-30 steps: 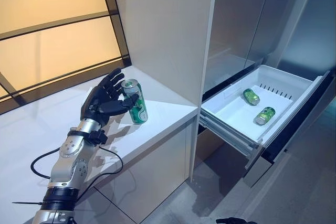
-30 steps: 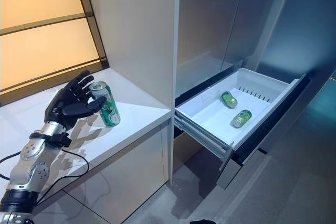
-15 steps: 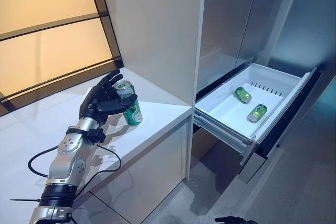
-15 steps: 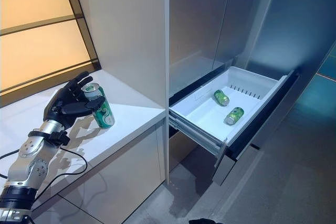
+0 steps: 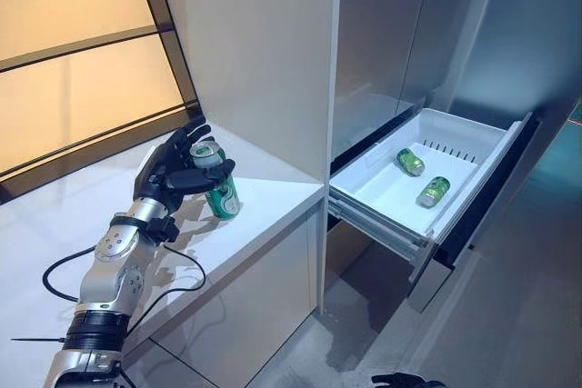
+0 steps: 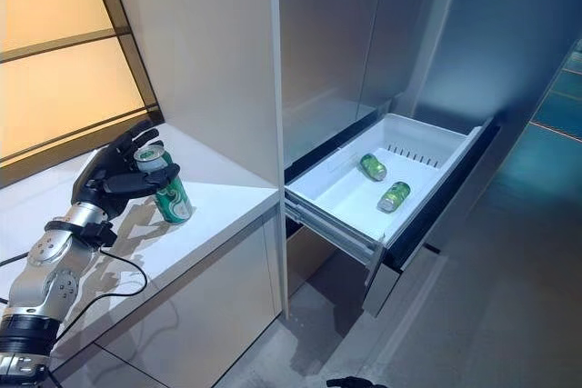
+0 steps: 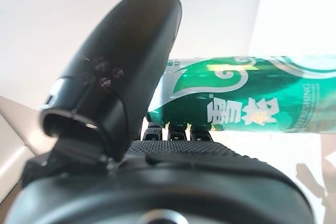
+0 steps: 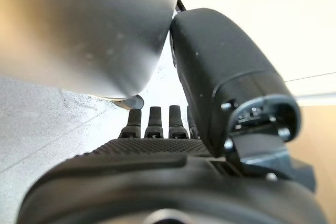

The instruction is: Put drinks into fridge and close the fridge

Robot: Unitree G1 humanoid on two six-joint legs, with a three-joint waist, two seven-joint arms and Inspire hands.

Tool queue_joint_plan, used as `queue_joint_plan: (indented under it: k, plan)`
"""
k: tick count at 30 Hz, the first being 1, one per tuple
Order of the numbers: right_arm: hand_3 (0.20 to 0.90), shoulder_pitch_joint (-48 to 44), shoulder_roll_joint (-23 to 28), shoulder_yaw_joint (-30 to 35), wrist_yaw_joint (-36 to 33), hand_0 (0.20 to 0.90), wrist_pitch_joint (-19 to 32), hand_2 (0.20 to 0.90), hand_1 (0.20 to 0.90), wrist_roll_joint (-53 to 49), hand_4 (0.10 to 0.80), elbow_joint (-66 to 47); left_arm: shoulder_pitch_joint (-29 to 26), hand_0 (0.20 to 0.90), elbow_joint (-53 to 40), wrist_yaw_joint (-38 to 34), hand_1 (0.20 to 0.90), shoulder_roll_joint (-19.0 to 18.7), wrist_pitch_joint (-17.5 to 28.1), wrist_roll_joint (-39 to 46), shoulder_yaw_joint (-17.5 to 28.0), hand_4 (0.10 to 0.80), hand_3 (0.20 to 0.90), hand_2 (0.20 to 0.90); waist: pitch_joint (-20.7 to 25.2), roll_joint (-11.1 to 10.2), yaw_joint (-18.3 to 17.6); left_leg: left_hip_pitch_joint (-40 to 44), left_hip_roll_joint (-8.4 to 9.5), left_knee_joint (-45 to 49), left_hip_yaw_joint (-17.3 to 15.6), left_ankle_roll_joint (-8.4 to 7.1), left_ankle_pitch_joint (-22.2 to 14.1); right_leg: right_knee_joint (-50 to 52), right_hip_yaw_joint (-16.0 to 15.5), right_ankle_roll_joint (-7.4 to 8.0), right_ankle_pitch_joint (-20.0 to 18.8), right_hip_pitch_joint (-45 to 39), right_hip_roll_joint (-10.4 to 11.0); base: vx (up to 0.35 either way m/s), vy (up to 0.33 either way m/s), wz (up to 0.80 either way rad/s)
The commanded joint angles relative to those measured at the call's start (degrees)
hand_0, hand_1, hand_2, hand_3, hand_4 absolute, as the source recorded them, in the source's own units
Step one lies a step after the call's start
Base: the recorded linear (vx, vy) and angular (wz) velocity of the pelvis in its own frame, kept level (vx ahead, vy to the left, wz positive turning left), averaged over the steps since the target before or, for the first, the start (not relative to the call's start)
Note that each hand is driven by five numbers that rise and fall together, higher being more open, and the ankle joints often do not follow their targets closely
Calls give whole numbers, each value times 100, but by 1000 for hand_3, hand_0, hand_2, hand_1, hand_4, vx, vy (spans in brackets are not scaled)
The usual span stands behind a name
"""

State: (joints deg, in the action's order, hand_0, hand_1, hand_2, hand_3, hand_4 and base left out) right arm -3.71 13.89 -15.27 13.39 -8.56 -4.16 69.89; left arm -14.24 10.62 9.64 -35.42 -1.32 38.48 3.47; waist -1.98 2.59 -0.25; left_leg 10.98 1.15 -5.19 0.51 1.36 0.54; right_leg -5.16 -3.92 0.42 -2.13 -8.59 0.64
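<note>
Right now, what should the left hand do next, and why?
Probably close its fingers round the can on the counter, to carry it toward the open drawer: the left hand is already open around it, and two cans lie inside.

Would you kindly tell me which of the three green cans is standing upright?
The green can on the counter, between the left hand's open fingers. The two cans in the fridge drawer lie on their sides.
</note>
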Motion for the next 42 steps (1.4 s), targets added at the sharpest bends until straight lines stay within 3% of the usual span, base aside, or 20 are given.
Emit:
queue_joint_plan:
  k: [1, 24, 25, 26, 27, 28, 29, 42]
  plan:
    - [900, 206, 43, -290, 178, 900, -108, 900, 900, 130, 800, 444, -1259, 900, 36, 117, 900, -405, 363, 154, 238, 800, 900, 900, 163, -65, -63, 39, 133, 69, -214, 66, -348, 273, 145, 255, 242, -61, 184, 0, 0, 0]
    - [900, 262, 51, -266, 120, 900, -75, 900, 900, 38, 800, 438, -1316, 900, 487, 80, 900, -447, 367, 83, 175, 800, 900, 900, 145, -70, -140, 45, 172, 92, -233, 113, -382, 316, 256, 271, 230, -4, 177, 3, 0, -3]
    - [900, 263, 49, -268, 114, 900, -79, 900, 900, 32, 800, 433, -1313, 855, 479, 85, 855, -444, 381, 101, 172, 748, 848, 855, 145, -71, -140, 45, 174, 95, -235, 115, -382, 318, 261, 270, 232, -5, 178, 0, 0, 0]
    - [900, 264, 40, -270, 102, 900, -82, 900, 900, 27, 800, 431, -1313, 639, 457, 72, 639, -415, 386, 79, 163, 495, 595, 639, 147, -72, -142, 43, 174, 98, -240, 118, -382, 325, 261, 269, 232, 0, 177, 0, 0, 0]
    - [900, 265, 39, -270, 100, 900, -79, 900, 900, 28, 800, 431, -1314, 528, 458, 70, 528, -409, 394, 70, 158, 366, 466, 528, 148, -73, -145, 45, 173, 96, -243, 118, -383, 327, 260, 270, 231, 3, 177, 0, 0, 0]
    - [900, 267, 37, -269, 96, 900, -77, 900, 900, 26, 800, 427, -1316, 505, 461, 70, 505, -401, 415, 71, 155, 339, 439, 505, 147, -73, -148, 46, 174, 95, -242, 119, -383, 329, 263, 270, 229, 6, 176, 0, 0, 0]
    - [900, 270, 36, -271, 92, 900, -71, 900, 900, 19, 800, 424, -1321, 300, 451, 72, 300, -392, 430, 69, 154, 100, 200, 300, 144, -77, -151, 46, 176, 95, -239, 120, -384, 330, 266, 269, 229, 7, 175, 0, 0, 0]
    - [900, 274, 43, -279, 55, 900, -34, 900, 900, 4, 800, 416, -1446, 300, 483, -12, 300, -407, 520, 151, 128, 100, 200, 300, 161, -76, -196, 50, 170, 87, -276, 114, -389, 315, 305, 270, 215, 19, 155, 0, 0, 0]
